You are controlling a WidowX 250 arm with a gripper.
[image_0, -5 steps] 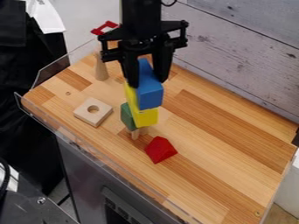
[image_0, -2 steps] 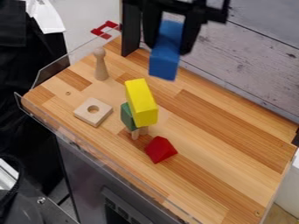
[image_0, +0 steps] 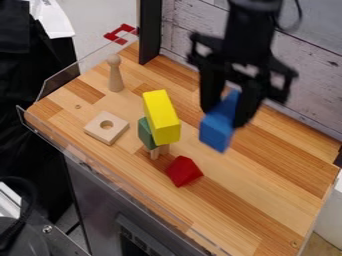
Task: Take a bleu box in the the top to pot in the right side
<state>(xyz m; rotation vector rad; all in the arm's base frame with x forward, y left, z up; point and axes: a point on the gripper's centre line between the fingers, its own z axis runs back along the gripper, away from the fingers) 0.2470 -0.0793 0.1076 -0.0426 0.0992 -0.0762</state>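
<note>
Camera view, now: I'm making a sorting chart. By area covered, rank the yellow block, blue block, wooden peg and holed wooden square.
1. Yellow block
2. Holed wooden square
3. Wooden peg

Unranked: the blue block, partly hidden by the tool and held up, probably nearer the camera.

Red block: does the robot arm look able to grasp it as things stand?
Probably not: the gripper holds the blue block, though nothing seems to cover the red block from above.

One blue block (image_0: pixel 217 132), one yellow block (image_0: pixel 161 116), one green block (image_0: pixel 145 133), one red block (image_0: pixel 184 171), one holed square (image_0: pixel 97 130), one peg (image_0: pixel 115 76).
</note>
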